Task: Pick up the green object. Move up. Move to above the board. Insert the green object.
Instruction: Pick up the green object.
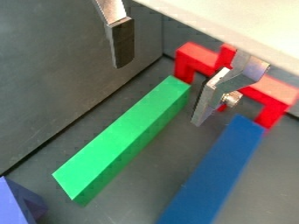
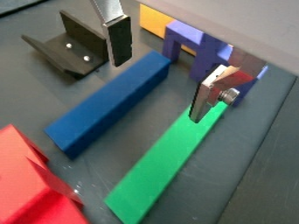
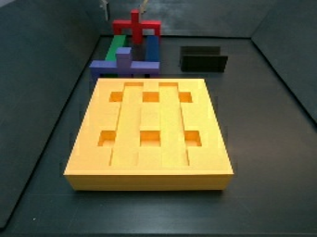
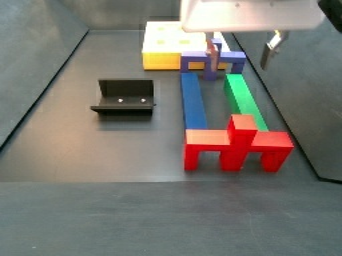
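While the green object [image 1: 126, 136] lies flat on the dark floor, the gripper [image 1: 163, 74] hangs well above one end of it, fingers spread wide to either side of the bar and holding nothing. In both wrist views one finger [image 2: 117, 39] sits clear of the bar on one flank, and the opposite finger [image 2: 212, 94] stands close by the other flank; from here I can't quite tell whether that nearer pad grazes the green object's edge or just misses it.

Alongside the green object [image 4: 249, 103], parallel to it and about a bar's width away, runs a long blue bar [image 4: 193, 100]. A red cross-shaped piece [image 4: 238, 143] sits at the end of both bars farthest from the gripper [image 4: 243, 55] in a side view, butted against them.

Beyond the gripper lies the board [image 3: 150, 133], an orange-yellow slab with ridges and square holes, all of which look unfilled in a side view. A blue-purple block [image 2: 205, 52] rests between the board [image 4: 166, 47] and the bars. Off to the blue bar's far side, well apart from the gripper, stands the fixture [image 4: 123, 97], a dark bracket on its plate.
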### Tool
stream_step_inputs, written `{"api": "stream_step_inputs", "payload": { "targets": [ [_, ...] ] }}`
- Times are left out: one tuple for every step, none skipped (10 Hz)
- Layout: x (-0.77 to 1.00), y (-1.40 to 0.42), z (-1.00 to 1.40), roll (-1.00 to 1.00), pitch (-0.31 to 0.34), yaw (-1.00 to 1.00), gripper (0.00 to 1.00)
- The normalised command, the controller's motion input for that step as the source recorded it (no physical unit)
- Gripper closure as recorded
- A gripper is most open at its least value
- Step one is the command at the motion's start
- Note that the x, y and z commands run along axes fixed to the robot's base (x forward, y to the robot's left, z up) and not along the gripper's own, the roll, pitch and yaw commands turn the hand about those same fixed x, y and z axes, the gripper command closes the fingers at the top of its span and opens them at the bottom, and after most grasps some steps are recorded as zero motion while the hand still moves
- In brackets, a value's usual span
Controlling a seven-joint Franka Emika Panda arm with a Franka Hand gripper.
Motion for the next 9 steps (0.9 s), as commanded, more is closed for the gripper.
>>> {"api": "stream_step_inputs", "payload": {
  "targets": [
    [-0.37,0.00,-0.71,0.01,-0.163,0.07,0.00],
    [-0.27,0.00,-0.76,0.08,-0.100,0.00,0.00],
    [-0.15,-0.04,-0.73,0.03,-0.084,0.00,0.00],
    [-0.04,-0.10,-0.75,0.00,-0.101,0.00,0.00],
    [0.00,-0.17,-0.65,-0.03,-0.181,0.07,0.00],
    [0.00,-0.19,-0.50,0.06,-0.140,0.08,0.00],
    [-0.10,-0.03,-0.43,0.23,-0.001,0.00,0.00],
    [-0.13,0.00,-0.21,0.22,0.000,0.00,0.00],
    [-0.23,0.00,-0.07,0.03,0.000,0.00,0.00]
  ]
}}
